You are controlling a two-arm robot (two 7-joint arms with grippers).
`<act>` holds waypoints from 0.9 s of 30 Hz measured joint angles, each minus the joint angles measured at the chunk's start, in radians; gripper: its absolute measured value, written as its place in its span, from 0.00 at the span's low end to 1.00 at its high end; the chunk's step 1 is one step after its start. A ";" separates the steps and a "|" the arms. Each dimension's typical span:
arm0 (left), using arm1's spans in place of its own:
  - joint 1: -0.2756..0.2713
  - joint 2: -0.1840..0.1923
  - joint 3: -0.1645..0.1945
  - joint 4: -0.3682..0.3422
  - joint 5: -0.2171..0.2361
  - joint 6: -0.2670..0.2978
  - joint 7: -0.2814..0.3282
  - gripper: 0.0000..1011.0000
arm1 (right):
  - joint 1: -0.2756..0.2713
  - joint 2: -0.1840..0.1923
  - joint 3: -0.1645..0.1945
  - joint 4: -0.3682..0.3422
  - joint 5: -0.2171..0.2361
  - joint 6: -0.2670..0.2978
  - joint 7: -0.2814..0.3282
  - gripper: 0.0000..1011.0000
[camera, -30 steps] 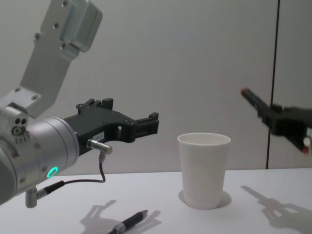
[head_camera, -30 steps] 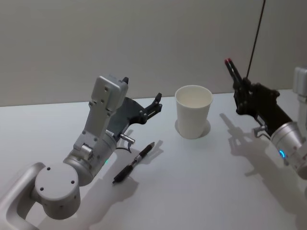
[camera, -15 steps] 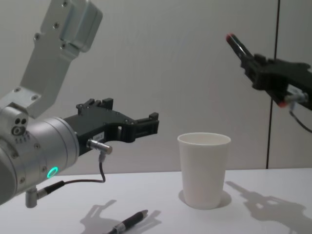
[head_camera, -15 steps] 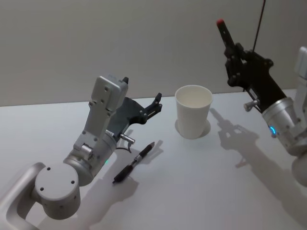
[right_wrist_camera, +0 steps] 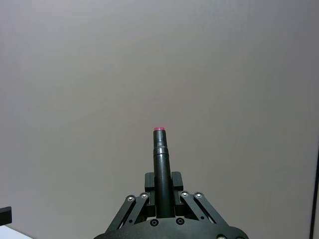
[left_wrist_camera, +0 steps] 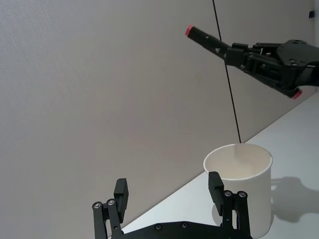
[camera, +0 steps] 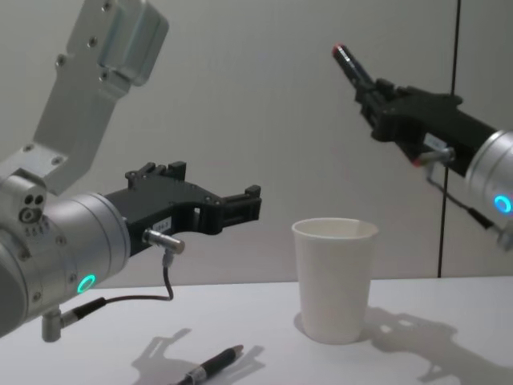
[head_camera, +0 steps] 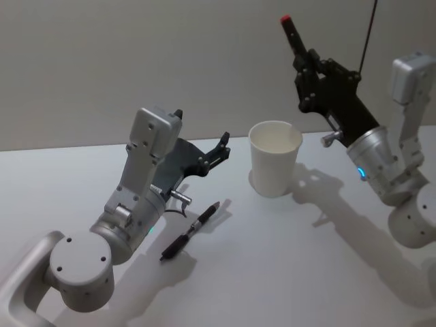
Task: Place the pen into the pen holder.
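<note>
Two pens in play, one cup. The right tool [head_camera: 305, 63] pinches the red-tipped black pen [head_camera: 293, 35], slanted with its red end up, high above the single white paper cup [head_camera: 274, 162] standing upright on the worktop [head_camera: 286, 272]. The second pen [head_camera: 191, 231] lies flat near the left tool [left_wrist_camera: 168, 188], whose fingers are spread wide.
</note>
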State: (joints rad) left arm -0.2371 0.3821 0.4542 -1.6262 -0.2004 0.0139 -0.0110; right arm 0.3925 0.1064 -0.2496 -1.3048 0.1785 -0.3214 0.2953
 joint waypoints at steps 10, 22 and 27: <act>0.000 0.000 0.000 0.000 0.000 0.000 0.000 0.99 | 0.052 -0.032 -0.020 0.104 -0.033 -0.047 0.013 0.18; 0.000 0.000 0.000 0.000 0.000 0.000 0.000 0.99 | 0.109 -0.065 -0.035 0.226 -0.059 -0.111 0.025 0.18; 0.000 0.000 0.000 0.000 0.000 0.000 0.000 0.99 | 0.125 -0.074 -0.039 0.265 -0.062 -0.130 0.030 0.18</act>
State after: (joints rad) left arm -0.2371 0.3821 0.4542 -1.6262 -0.2004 0.0139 -0.0110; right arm 0.5175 0.0321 -0.2888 -1.0402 0.1164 -0.4518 0.3255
